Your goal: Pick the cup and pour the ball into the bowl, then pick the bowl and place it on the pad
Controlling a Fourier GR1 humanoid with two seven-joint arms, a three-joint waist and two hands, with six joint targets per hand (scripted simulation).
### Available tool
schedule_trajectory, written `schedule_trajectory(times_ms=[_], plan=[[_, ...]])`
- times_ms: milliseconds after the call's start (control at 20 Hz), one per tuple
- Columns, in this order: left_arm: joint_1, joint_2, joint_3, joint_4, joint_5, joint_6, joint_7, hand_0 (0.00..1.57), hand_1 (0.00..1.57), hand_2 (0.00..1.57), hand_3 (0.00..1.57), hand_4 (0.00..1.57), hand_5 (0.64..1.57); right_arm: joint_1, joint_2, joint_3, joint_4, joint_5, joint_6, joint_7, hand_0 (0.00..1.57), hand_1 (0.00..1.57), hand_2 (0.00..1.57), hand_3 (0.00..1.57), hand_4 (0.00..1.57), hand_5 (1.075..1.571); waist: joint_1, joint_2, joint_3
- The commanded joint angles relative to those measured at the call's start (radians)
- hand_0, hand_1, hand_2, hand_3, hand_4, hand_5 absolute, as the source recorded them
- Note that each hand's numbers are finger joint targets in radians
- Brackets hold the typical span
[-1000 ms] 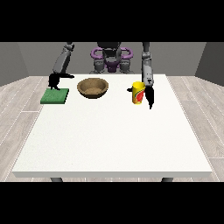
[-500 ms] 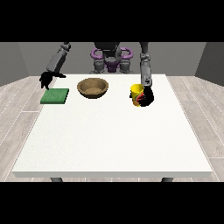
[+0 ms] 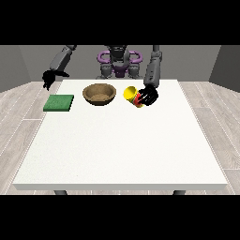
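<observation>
Cup (image 3: 131, 95) sat tilted toward the bowl (image 3: 99, 93), clasped by the hand at the view's right (image 3: 149, 96); you were mid-lift, and next needed its mouth carried over the bowl.

No readable text, labels, brands, numbers or signs anywhere. Yellow cup with red patch (image 3: 133, 95): the patch shows no legible marking. Brown wooden bowl (image 3: 99, 93), flat green square pad (image 3: 59, 102), large white table (image 3: 119, 145): all plain, unmarked surfaces.
</observation>
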Motion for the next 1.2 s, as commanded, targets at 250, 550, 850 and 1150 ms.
schedule_trajectory(times_ms=[250, 550, 850, 1150], plan=[[-0.002, 0.014, -0.279, 0.079, -0.485, 0.104, 0.368, 1.41, 1.41, 1.57, 1.57, 1.14, 1.57, -0.007, 0.031, 0.001, 0.143, 0.02, -0.026, 0.027, 0.0, 0.0, 0.2, 0.15, 0.34, 1.551, 0.046, -0.189, 0.0], [-0.13, -0.034, -0.462, 0.037, -0.77, -0.091, 0.627, 1.27, 1.27, 1.57, 1.54, 0.88, 1.533, 0.024, -0.008, -0.049, 0.279, 0.022, -0.061, 0.013, 0.0, 0.0, 0.23, 0.12, 0.37, 1.547, 0.177, -0.303, 0.0002], [-0.21, -0.16, -0.532, -0.007, -0.893, -0.282, 0.782, 1.17, 1.17, 1.57, 1.49, 0.91, 1.535, 0.093, -0.037, -0.067, 0.331, 0.021, -0.017, -0.06, 0.0, 0.0, 0.29, 0.22, 0.4, 1.538, 0.218, -0.33, -0.0042], [-0.218, -0.231, -0.628, -0.08, -0.98, -0.432, 0.827, 0.22, 0.22, 1.57, 1.44, 0.87, 1.529, 0.092, -0.037, -0.098, 0.389, 0.007, -0.039, -0.096, 0.0, 0.0, 0.24, 0.39, 0.4, 1.54, 0.286, -0.33, -0.0047]])
